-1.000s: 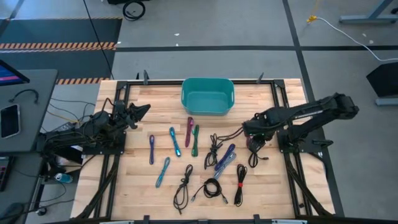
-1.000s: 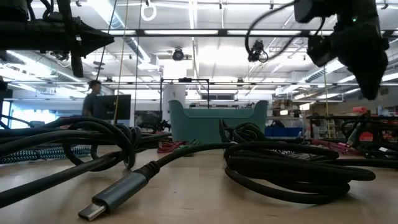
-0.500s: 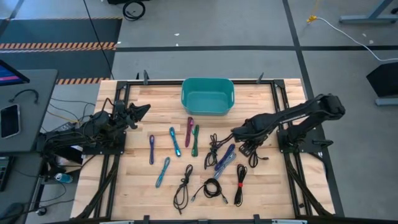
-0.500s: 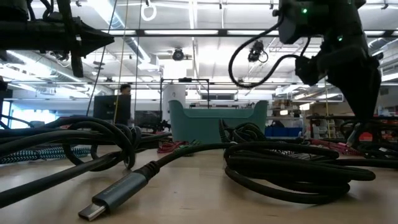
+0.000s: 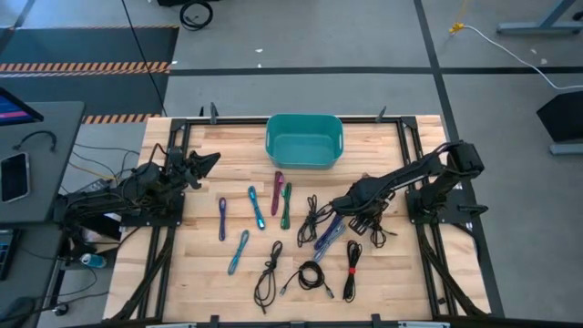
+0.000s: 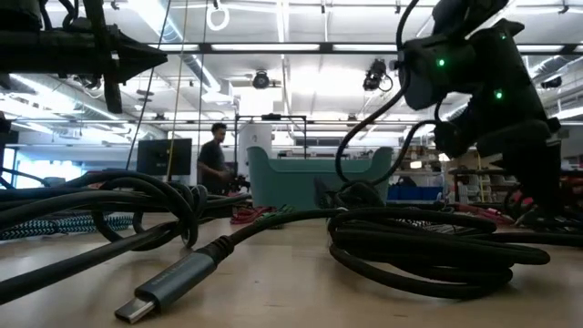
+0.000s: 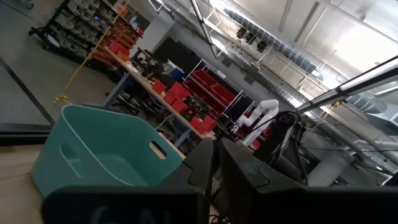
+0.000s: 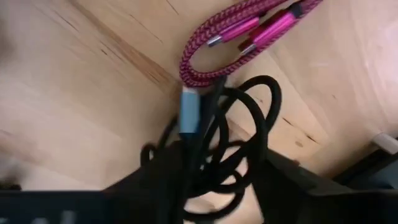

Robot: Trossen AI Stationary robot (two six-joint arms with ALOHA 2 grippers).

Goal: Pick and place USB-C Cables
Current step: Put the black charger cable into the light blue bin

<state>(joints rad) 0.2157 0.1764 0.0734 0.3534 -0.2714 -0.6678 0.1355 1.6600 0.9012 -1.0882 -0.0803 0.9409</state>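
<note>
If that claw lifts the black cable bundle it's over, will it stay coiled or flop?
The black cable lies in loose loops, so it will probably sag and dangle from the right gripper. It looks thin, likely light. It overlaps the magenta cable, which might drag along.

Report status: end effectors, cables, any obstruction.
Right end effector low over black cable bundle, fingers astride, not closed. Left end effector parked at table's left, shut. Magenta cable beside bundle.

Braided magenta cable (image 8: 249, 31) on pale, matt wooden table (image 8: 74, 106).
</note>
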